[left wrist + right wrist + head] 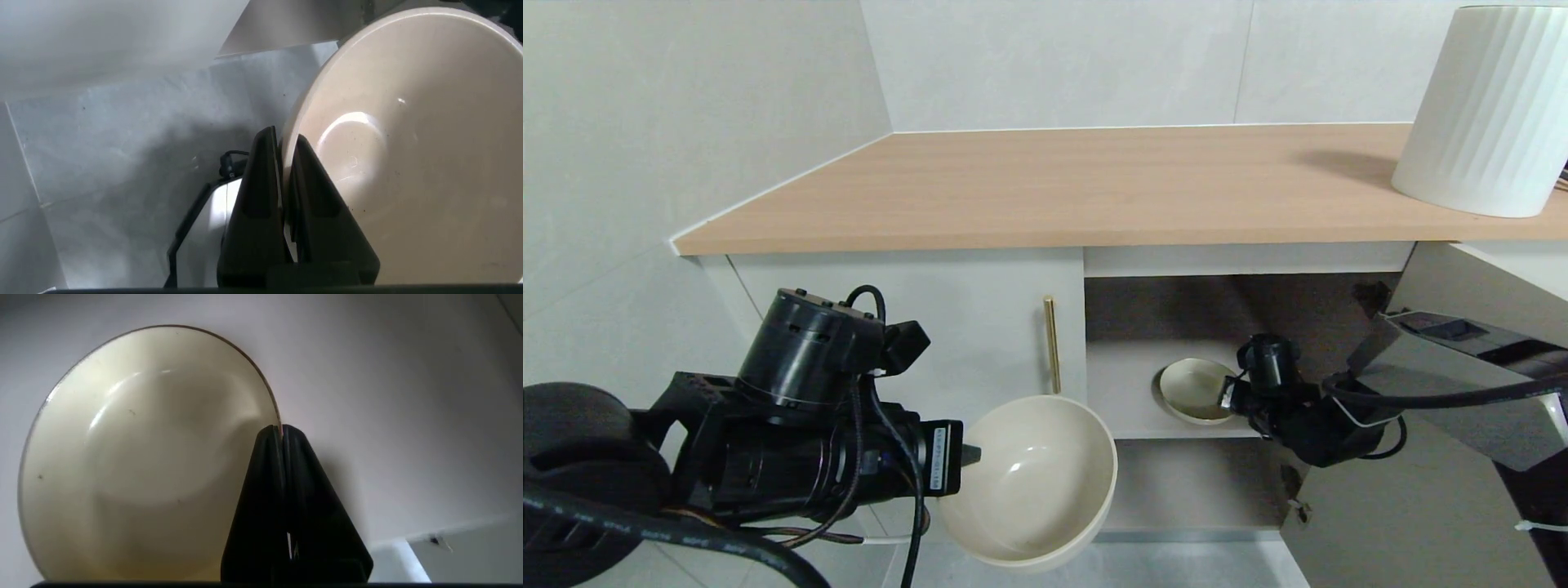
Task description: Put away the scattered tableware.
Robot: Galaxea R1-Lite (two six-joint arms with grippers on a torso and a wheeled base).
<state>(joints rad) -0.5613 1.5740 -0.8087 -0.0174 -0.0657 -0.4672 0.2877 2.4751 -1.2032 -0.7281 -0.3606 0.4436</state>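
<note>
My left gripper is shut on the rim of a large cream bowl, held tilted in the air in front of the cabinet, below the closed left door. In the left wrist view the two fingers pinch the bowl's rim between them. My right gripper is inside the open cabinet compartment, shut on the rim of a small cream dish that rests on or just above the shelf. The right wrist view shows the dish clamped at its edge by the closed fingers.
A wooden countertop runs above the cabinet, with a white ribbed lamp shade at its right end. The left door carries a gold handle. The right door stands swung open beside my right arm. Grey floor tiles lie below.
</note>
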